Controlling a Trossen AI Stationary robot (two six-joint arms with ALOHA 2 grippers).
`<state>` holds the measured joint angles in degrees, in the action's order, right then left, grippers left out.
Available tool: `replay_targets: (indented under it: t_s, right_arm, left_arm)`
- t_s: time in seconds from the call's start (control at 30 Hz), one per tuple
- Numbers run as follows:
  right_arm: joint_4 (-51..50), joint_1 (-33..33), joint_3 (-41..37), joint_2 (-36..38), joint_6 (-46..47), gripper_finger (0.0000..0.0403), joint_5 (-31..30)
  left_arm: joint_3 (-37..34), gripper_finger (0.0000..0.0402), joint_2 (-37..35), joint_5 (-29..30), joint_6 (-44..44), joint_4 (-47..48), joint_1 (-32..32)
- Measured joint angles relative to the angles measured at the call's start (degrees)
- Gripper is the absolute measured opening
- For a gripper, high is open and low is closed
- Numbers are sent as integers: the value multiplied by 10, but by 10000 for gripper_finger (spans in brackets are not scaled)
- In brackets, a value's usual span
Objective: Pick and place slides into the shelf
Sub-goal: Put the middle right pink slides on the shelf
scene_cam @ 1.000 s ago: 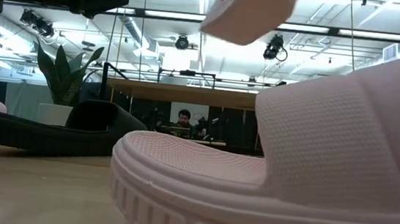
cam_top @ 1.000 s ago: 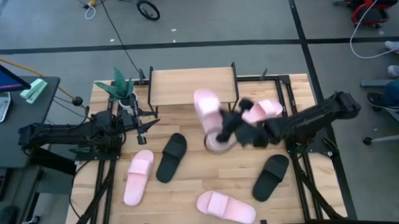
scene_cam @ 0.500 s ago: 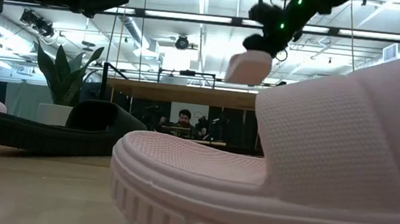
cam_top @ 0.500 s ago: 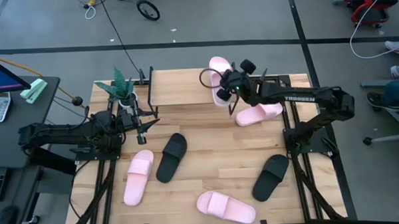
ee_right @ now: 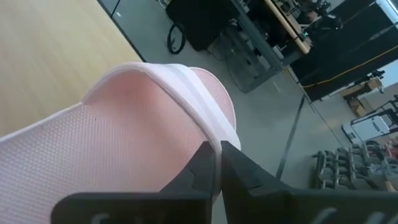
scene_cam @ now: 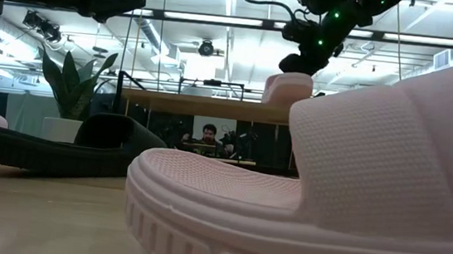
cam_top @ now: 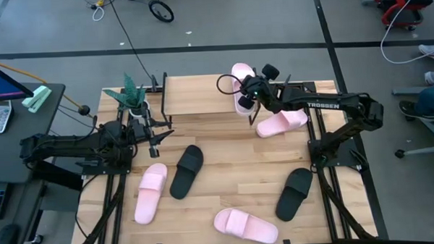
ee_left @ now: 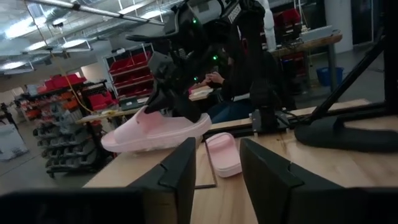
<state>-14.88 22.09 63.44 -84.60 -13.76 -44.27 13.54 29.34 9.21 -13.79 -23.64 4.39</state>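
Note:
My right gripper (cam_top: 249, 92) is shut on a pale pink slide (cam_top: 240, 80) at the right end of the shelf (cam_top: 194, 94), at the table's far edge. In the low view this slide (scene_cam: 288, 88) sits about level with the shelf's top board (scene_cam: 204, 101); whether it touches the board I cannot tell. On the table lie three more pink slides (cam_top: 151, 192) (cam_top: 244, 226) (cam_top: 283, 122) and two black slides (cam_top: 186, 170) (cam_top: 294, 193). My left gripper (cam_top: 157, 135) waits open at the table's left side, beside the plant. My right gripper pinches the pink slide by the edge of its wide strap (ee_right: 200, 129) between its two fingers (ee_right: 203, 163). It comes at the slide from the table's right, slanting down. In the left wrist view the slide (ee_left: 155, 130) lies slightly tilted under the gripper, over the shelf board.
A potted plant (cam_top: 131, 96) stands at the shelf's left end. The shelf's left and middle top (cam_top: 194, 94) is bare wood. A large pink slide (scene_cam: 327, 203) lies right in front of the low camera. A person sits in the room beyond (scene_cam: 208, 134).
My right gripper has carried the pink slide from above the table's middle toward the far edge, turning it about, and has lowered it over the shelf's right end. The other slides have kept their places.

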Motion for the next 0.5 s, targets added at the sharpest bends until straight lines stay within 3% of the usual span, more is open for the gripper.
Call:
replay_targets:
  t_s: [0.2, 0.5]
  right_arm:
    - [-14, 4, 0, 0, -2, 27, -1]
    - [-15, 4, 0, 0, 0, 109, -2]
  left_arm:
    - [0, 127, 0, 0, 11, 0, 0]
    - [0, 133, 0, 0, 12, 0, 0]
